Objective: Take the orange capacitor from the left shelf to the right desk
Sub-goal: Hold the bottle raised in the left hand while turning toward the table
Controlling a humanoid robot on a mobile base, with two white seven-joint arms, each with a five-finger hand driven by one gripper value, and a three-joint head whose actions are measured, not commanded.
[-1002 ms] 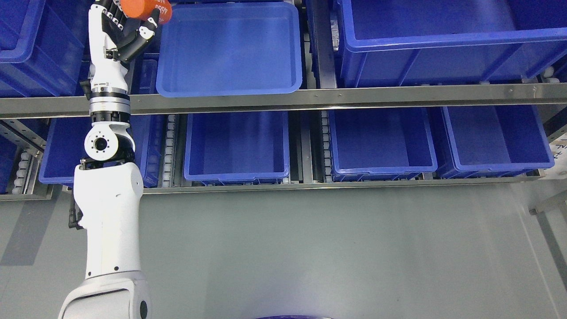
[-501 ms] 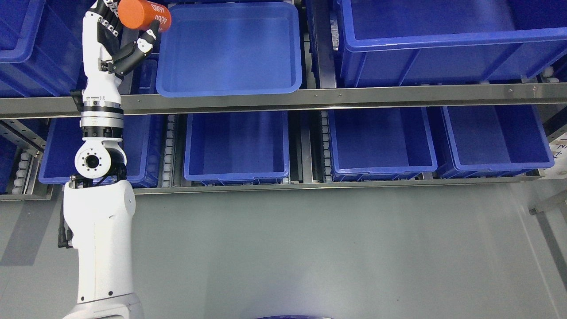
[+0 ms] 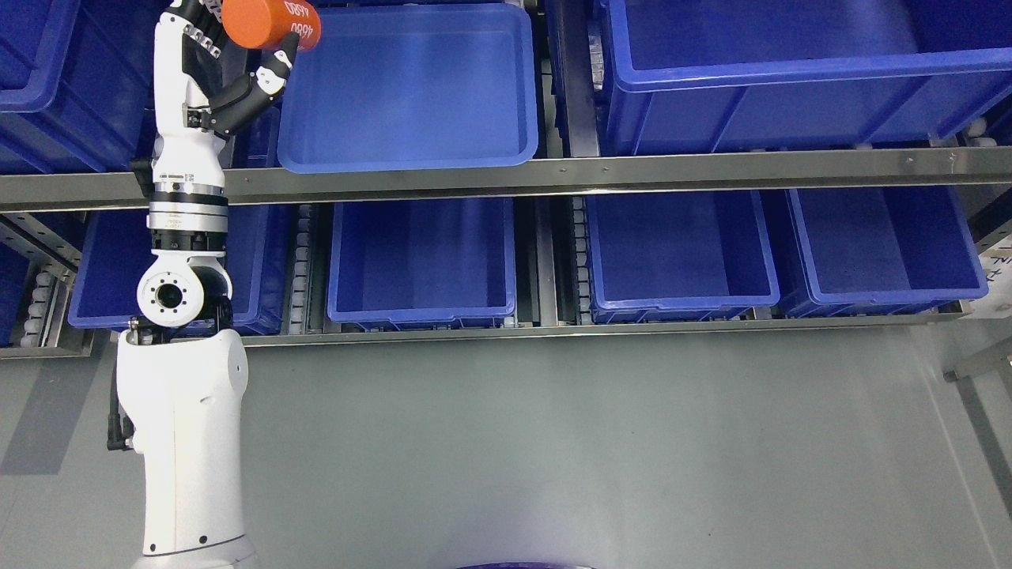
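Up at the top left of the head view, the left hand (image 3: 217, 71) reaches high on a long white arm that rises from the bottom edge, and its fingers (image 3: 265, 79) are curled around the orange capacitor (image 3: 269, 24), pinching it between thumb and the dark finger segments. The capacitor lies tilted on its side in that grasp, white printed numbers showing on its right end, and it hangs at the upper left corner of a shallow blue tray (image 3: 407, 87), partly overlapping the tray's rim in the picture; whether it touches the rim cannot be told. That tray sits on the upper level of the shelf, resting against a long metal rail (image 3: 632, 170) that runs across the whole width. To the right of the tray stands a large blue bin (image 3: 798, 87) on the same level. Below the rail a row of blue bins (image 3: 423, 261) sits side by side on the lower level. A grey floor (image 3: 553, 442) fills the lower half. The right arm does not show.
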